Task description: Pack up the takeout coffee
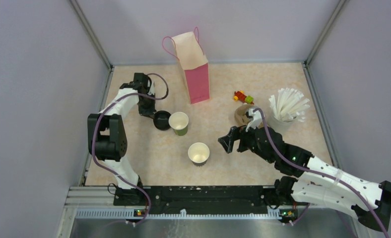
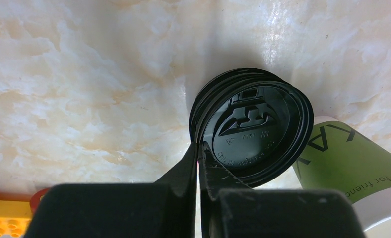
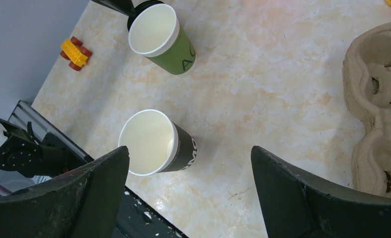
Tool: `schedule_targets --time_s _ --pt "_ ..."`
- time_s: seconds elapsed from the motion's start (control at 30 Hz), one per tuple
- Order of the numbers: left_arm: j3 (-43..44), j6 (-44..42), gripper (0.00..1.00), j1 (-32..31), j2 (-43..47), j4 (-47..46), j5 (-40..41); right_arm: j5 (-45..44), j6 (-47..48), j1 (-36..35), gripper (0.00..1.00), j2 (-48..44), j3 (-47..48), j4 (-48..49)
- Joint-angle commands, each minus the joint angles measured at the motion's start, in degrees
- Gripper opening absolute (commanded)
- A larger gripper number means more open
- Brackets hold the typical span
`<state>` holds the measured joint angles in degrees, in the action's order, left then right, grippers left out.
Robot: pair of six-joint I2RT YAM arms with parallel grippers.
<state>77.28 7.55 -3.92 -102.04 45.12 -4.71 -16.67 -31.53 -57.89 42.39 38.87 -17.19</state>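
**Left gripper pinched on the black lid**

I have my left gripper (image 2: 199,151) closed tight on the rim of the black lid (image 2: 255,131). The lid is tilted on edge just beside the green cup (image 1: 178,123), and I cannot tell whether it touches the counter (image 2: 84,74). The green cup stands upright and uncovered. The black cup (image 1: 199,153) is also uncovered and sits apart, nearer the arm bases. My right gripper (image 1: 233,141) hangs spread wide, holding nothing, near the pulp carrier (image 3: 377,99).
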Motion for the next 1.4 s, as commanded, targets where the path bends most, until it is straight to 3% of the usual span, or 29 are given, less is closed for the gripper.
schedule_targets --time_s 0.0,0.1,0.2,0.33,0.37,0.43,0.47,1.07,1.37 --pt "2.37 -0.56 0.07 -0.47 2.17 0.88 -0.20 -0.61 0.07 0.13 0.91 -0.47 -0.20 1.75" --pt "2.36 -0.73 0.00 -0.47 1.94 0.84 -0.33 -0.62 0.10 0.12 0.91 -0.47 -0.28 1.73" --pt "2.28 -0.70 0.00 -0.68 2.02 0.92 -0.28 -0.52 0.06 0.14 0.91 -0.45 -0.21 1.64" --pt "2.49 -0.49 0.16 -0.95 1.91 1.09 0.62 -0.58 0.26 0.13 0.90 -0.55 -0.11 1.58" --pt "2.45 -0.52 0.15 -1.04 1.85 1.20 0.70 -0.59 0.33 0.13 0.90 -0.56 -0.11 1.52" --pt "2.45 -0.53 0.01 -1.15 1.84 1.32 0.87 -0.57 0.35 0.09 0.91 -0.55 -0.13 1.50" --pt "2.35 -0.87 0.00 -1.22 1.83 1.29 0.26 -0.62 0.35 0.13 0.91 -0.56 -0.15 1.46" --pt "6.91 0.09 0.00 -3.86 2.28 5.24 7.78 -0.77 0.11 0.10 0.91 -0.99 -0.82 1.72" --pt "6.55 0.67 0.00 -4.18 4.99 3.98 7.86 -0.94 0.41 0.13 0.91 -0.02 -0.58 2.62"
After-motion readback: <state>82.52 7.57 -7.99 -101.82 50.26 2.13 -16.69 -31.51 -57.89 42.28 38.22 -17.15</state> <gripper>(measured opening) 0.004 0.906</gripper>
